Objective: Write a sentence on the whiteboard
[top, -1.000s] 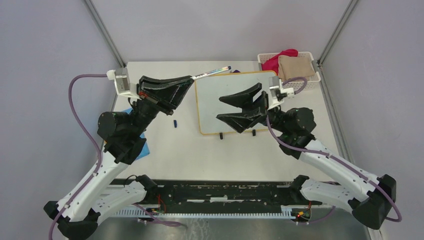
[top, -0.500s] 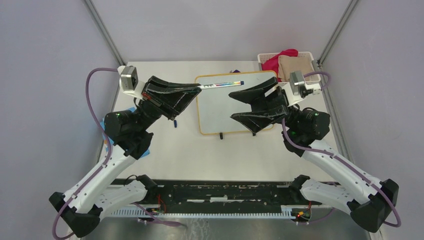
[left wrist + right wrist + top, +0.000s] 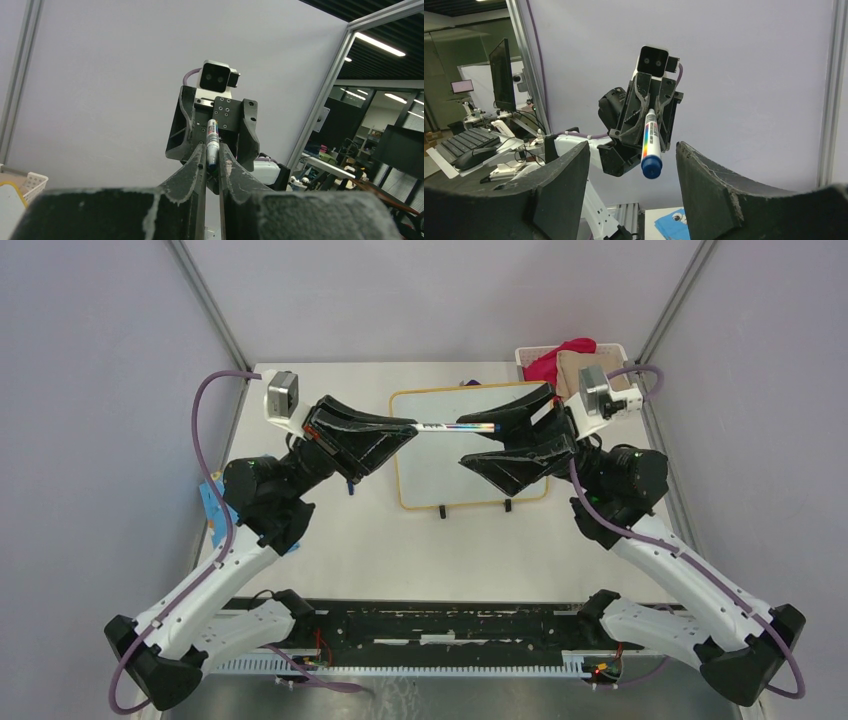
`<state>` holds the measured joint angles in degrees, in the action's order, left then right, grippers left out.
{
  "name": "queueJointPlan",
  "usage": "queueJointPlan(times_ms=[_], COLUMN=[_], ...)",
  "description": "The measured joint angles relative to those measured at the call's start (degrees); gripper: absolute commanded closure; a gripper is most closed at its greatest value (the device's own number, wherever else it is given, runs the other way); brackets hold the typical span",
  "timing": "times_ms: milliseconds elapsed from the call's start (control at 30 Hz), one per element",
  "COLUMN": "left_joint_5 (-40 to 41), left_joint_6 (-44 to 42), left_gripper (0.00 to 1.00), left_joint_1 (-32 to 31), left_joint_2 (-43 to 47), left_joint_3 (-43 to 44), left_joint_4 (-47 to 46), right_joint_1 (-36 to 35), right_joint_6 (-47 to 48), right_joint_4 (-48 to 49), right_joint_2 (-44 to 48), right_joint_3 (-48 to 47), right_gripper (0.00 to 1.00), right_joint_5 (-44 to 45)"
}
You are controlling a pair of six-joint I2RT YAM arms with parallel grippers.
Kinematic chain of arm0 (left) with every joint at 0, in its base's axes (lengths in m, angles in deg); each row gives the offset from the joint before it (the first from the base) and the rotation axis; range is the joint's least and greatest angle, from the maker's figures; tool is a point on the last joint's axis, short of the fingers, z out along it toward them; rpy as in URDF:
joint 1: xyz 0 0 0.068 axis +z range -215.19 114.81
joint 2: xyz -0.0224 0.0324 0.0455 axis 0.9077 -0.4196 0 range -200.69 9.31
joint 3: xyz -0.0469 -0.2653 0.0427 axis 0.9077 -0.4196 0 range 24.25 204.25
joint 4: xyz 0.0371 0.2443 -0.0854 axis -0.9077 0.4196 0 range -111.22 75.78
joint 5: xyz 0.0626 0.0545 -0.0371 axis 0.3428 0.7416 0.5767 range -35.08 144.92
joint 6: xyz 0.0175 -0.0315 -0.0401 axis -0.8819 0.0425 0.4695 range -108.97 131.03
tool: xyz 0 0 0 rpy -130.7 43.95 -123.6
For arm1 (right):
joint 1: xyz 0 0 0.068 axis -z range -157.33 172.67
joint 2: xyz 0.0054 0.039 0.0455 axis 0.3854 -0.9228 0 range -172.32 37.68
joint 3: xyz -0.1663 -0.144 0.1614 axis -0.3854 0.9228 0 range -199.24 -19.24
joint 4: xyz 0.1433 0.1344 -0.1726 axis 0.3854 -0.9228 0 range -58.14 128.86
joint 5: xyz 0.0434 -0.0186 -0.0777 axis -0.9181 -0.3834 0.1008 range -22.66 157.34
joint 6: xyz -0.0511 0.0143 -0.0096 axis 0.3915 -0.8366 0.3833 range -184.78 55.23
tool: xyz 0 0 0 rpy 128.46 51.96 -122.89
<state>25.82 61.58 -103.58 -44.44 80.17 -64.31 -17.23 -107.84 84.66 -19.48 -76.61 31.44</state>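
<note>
The whiteboard (image 3: pixel 452 478), white with a yellow-orange frame, lies at the table's middle back. No sentence shows on the part of its face that I can see. My left gripper (image 3: pixel 411 428) hangs above the board's left edge, shut on a white marker with a rainbow stripe (image 3: pixel 455 426) that lies level and points right. In the left wrist view the marker (image 3: pixel 212 140) sticks out past my gripper (image 3: pixel 212 151). My right gripper (image 3: pixel 476 441) faces it, open, its fingers on either side of the marker's blue end (image 3: pixel 651 166) without touching it. The right wrist view shows wide gaps around that end (image 3: pixel 633 148).
A small blue piece (image 3: pixel 352 487) lies on the table left of the board. A blue patterned card (image 3: pixel 211 506) sits at the left edge under my left arm. A white basket (image 3: pixel 623 405) with red and beige cloths stands at the back right.
My left gripper swung the marker from pointing back-right to level over the board. The right gripper drew back to the right and turned to face it, so the marker's end now sits between its open fingers.
</note>
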Motion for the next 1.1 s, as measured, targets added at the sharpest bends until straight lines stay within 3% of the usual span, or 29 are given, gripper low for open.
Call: queueJointPlan(times_ms=[633,1100], left_joint_5=[2.3,3.5], left_joint_6=[-2.7,-2.8], left_gripper=[0.98,0.98], left_joint_1=[0.0,0.0], left_joint_2=[1.0,0.9], left_joint_3=[0.0,0.0], left_joint_4=[10.6,11.8], right_joint_1=[0.1,1.4], right_joint_6=[0.4,0.8], right_joint_4=[-15.3,-19.8], right_joint_2=[-3.0,-1.8], right_joint_3=[-6.1,-6.7], right_gripper=[0.47,0.59], right_joint_5=[3.9,4.0])
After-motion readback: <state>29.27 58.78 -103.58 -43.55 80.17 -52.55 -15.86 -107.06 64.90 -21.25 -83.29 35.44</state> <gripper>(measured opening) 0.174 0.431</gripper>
